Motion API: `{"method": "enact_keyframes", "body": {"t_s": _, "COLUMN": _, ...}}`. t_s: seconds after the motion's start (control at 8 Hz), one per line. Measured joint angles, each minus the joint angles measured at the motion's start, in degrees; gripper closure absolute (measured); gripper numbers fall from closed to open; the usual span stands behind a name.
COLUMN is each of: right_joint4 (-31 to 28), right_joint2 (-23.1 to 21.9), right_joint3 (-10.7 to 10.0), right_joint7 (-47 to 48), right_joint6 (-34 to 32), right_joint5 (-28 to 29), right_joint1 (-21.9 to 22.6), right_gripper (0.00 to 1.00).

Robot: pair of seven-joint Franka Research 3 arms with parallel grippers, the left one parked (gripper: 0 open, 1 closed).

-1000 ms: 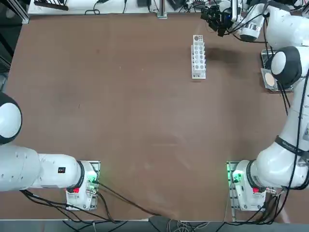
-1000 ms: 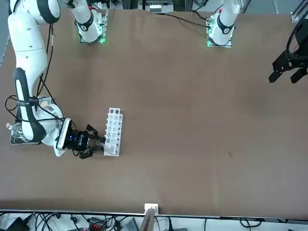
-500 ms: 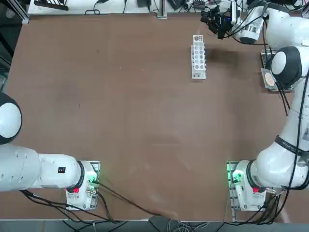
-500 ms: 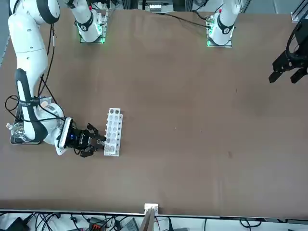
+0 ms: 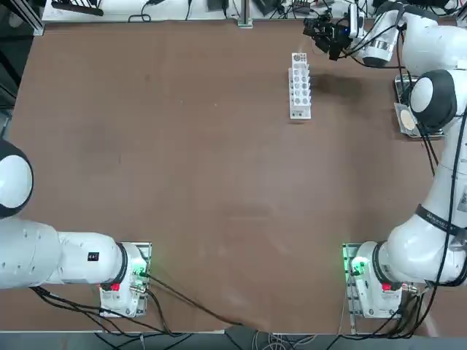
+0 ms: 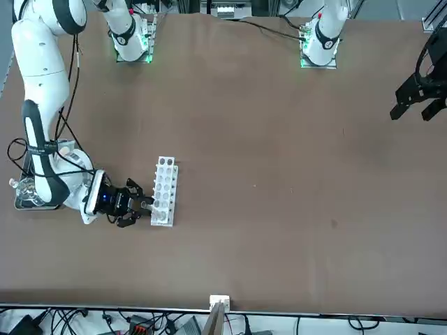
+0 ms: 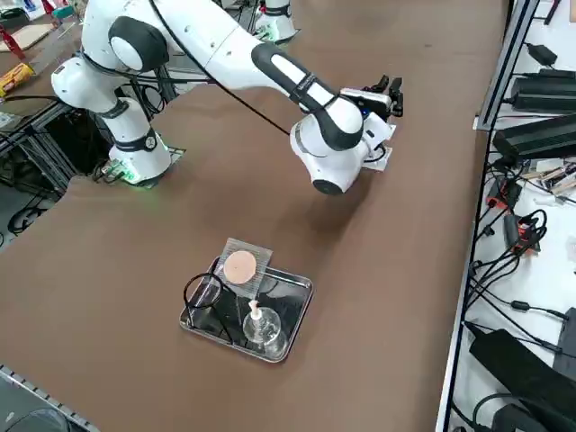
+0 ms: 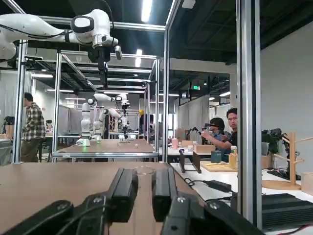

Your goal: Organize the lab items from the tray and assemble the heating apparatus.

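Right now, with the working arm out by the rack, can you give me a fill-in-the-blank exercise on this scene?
1. The burner, the wire ring and the mesh square all rest on the metal ___.
2. The mesh square's round centre is ___ in colour.
3. The right gripper is beside one end of the white ___ with rows of holes.
4. Its fingers are closed on a clear ___.
Missing words: tray; tan; rack; tube.
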Motion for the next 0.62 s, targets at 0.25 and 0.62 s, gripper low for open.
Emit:
{"method": "enact_keyframes", "body": {"t_s": 0.25, "right_joint4": -0.29, "right_joint2": 0.0, "right_joint3": 0.0, "right_joint7": -0.02, "right_joint6": 0.01, "right_joint5": -0.64, "right_joint1": 0.0, "right_gripper": 0.77}}
{"method": "enact_keyframes", "body": {"t_s": 0.62, "right_joint4": -0.48, "right_joint2": 0.0, "right_joint3": 0.0, "right_joint7": -0.14, "right_joint6": 0.48, "right_joint5": -1.92, "right_joint1": 0.0, "right_gripper": 0.77}}
